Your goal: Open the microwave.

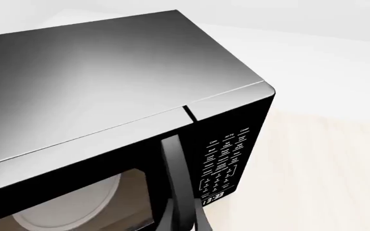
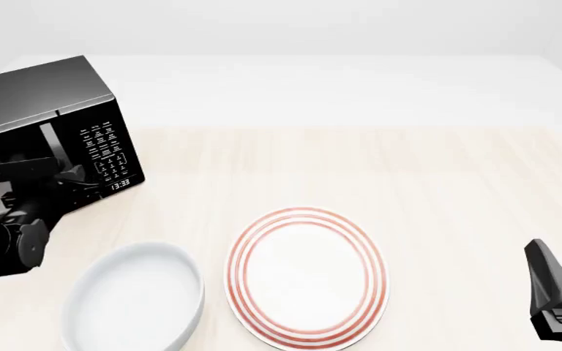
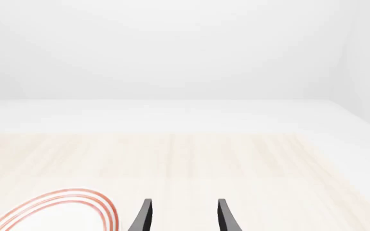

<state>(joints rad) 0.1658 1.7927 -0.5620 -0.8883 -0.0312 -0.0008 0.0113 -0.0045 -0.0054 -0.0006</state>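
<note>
At nine o'clock on the table point(image 2: 379, 157), the microwave point(image 2: 42, 102) sits with the left gripper point(image 2: 61, 178) at its handle point(image 1: 175, 180), grip unclear. Right gripper point(image 3: 182, 216) at four o'clock, fingers apart, holding nothing, bare wood ahead.

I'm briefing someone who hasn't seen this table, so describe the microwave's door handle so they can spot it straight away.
Start at the black microwave on the far left of the table, the biggest thing there. On its front, find the white-lettered keypad with the small clock below it. The handle is the silver-grey upright bar between that keypad and the dark glass window.
</note>
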